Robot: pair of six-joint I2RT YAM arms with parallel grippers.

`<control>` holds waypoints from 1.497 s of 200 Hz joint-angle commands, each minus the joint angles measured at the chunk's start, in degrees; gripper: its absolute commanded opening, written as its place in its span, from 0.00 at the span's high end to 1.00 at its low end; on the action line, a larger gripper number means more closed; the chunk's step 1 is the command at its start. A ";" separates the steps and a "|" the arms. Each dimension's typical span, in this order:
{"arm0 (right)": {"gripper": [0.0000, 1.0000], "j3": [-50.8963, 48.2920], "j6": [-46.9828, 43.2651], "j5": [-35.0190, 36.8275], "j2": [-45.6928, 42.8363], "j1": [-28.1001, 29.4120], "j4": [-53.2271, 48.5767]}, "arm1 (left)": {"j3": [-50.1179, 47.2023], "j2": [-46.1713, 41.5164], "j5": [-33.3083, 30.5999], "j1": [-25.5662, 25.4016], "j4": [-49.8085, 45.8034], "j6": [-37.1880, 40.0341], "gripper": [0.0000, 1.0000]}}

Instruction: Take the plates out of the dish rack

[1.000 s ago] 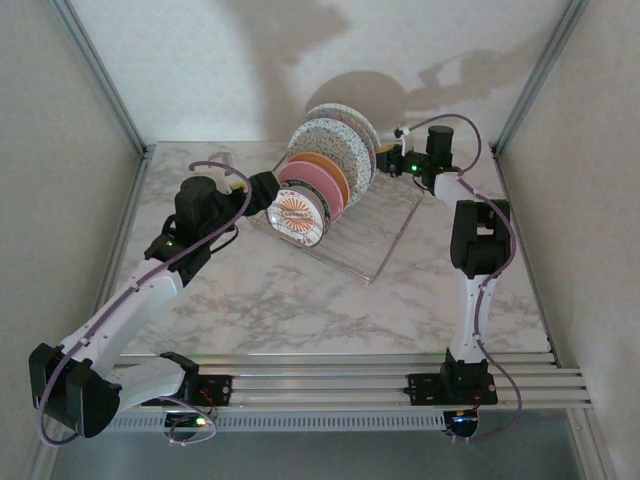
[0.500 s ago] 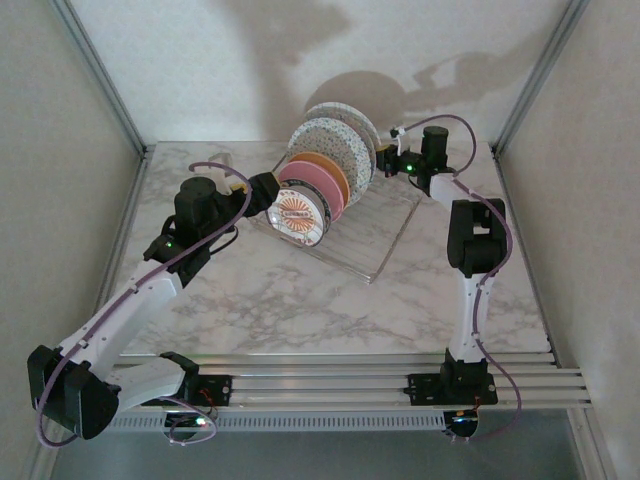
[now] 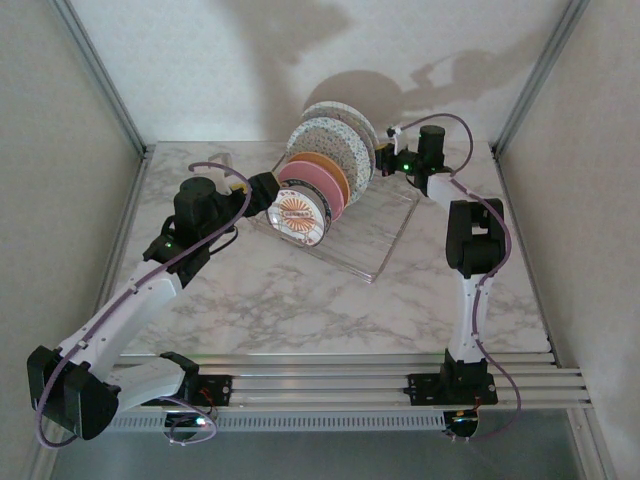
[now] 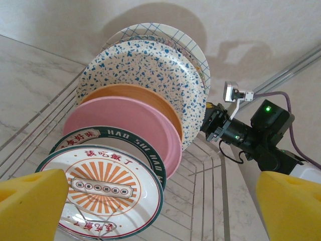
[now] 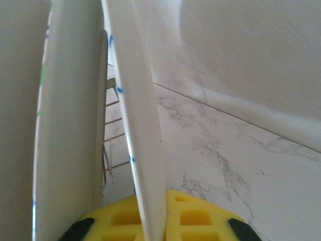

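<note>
**Right gripper clamped on a back plate, whole row in the rack**

Dish rack [image 3: 388, 232] sits on marble table [image 3: 300, 300], centre toward 12 o'clock in the top view. The plates [image 3: 320, 175] stand on edge between its tines, packed in one row running 7 o'clock to 1 o'clock at the rack's 10 o'clock end; bare wire floor toward 4 o'clock

Front to back:
- white emblem plate [image 4: 100, 196]
- green-banded lettered plate [image 4: 125, 143], just behind it
- pink plate [image 4: 125, 118]
- orange plate [image 4: 135, 92]
- blue-speckled plate [image 4: 145, 65]
- grid-patterned plate [image 4: 163, 31], last

Right gripper [image 3: 383, 165] is at the row's 3 o'clock side, clenched on the rim of a large patterned plate [image 5: 143, 150]. In the right wrist view that rim runs down between the yellow pads [image 5: 193, 221]. Another plate is close at its 9 o'clock, with rack wire showing between the two. Can't tell for sure which of the two back plates is gripped. It stands in the row with the rest

Left gripper [image 4: 160, 208] is released, jaws wide. Its yellow fingers [image 4: 30, 206] sit at 8 and 4 o'clock of the left wrist view, flanking the white emblem plate with no visible contact. In the top view it is at the row's 9 o'clock, near the front plate
</note>
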 commanded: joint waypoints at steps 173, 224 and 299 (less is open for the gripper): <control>1.00 -3.77 -0.48 15.77 -22.90 -3.95 -1.92 | 5.76 4.62 1.66 -0.53 3.99 -1.48 0.04; 1.00 -9.88 7.74 27.94 -35.42 -6.78 -4.64 | 12.02 11.07 5.88 -0.55 7.00 -6.38 0.04; 1.00 -11.91 48.99 25.07 -44.63 -6.13 -15.22 | 30.48 30.10 14.81 -2.39 5.59 -21.23 0.08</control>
